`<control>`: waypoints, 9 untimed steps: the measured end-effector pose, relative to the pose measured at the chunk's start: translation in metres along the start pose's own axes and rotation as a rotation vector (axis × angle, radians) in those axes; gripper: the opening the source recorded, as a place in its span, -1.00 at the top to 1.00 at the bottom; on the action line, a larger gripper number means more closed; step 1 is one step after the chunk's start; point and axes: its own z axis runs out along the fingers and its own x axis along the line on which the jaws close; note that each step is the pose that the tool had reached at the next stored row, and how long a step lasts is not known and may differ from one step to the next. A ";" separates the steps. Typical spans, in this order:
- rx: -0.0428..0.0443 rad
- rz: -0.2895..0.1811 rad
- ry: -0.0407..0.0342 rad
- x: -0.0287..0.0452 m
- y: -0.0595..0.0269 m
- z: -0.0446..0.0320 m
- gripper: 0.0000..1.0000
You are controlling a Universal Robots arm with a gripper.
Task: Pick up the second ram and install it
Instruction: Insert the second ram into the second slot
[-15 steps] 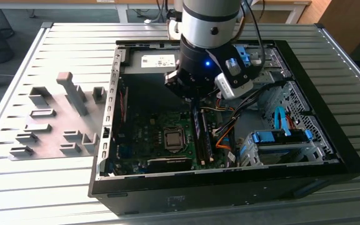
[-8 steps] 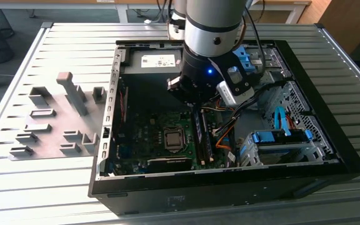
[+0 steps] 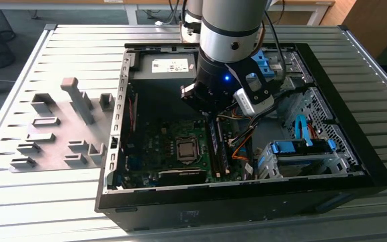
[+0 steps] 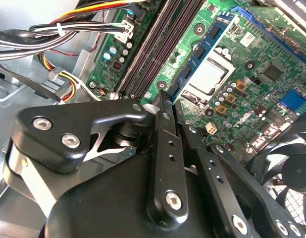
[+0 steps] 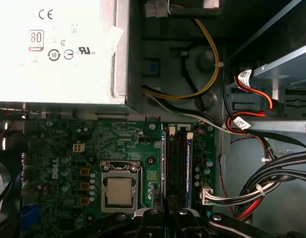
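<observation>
Jaws pressed together, the gripper (image 4: 162, 101) sits at one end of the second ram (image 4: 200, 57), which it holds above its socket. Push straight down and evenly, I'd say. The open case (image 3: 213, 206) holds the motherboard (image 3: 153, 146) and power supply (image 3: 167, 65) — with a grey tray (image 3: 52, 151) at its nine o'clock.

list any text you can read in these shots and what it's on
Power supply label: round certification-type marks; the fine print is too small to read.
Motherboard: white lettering beside the socket, reading DELL.
Cable tags: print too small to read.
</observation>
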 end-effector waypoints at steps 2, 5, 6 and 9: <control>0.0002 0.000 0.0000 0.0000 0.0000 0.0000 0.72; 0.0003 0.000 0.0000 0.0000 0.0000 0.0000 0.72; 0.0004 0.000 0.0000 0.0000 0.0000 0.0000 0.72; 0.0002 0.000 0.0000 0.0000 0.0000 0.0010 0.72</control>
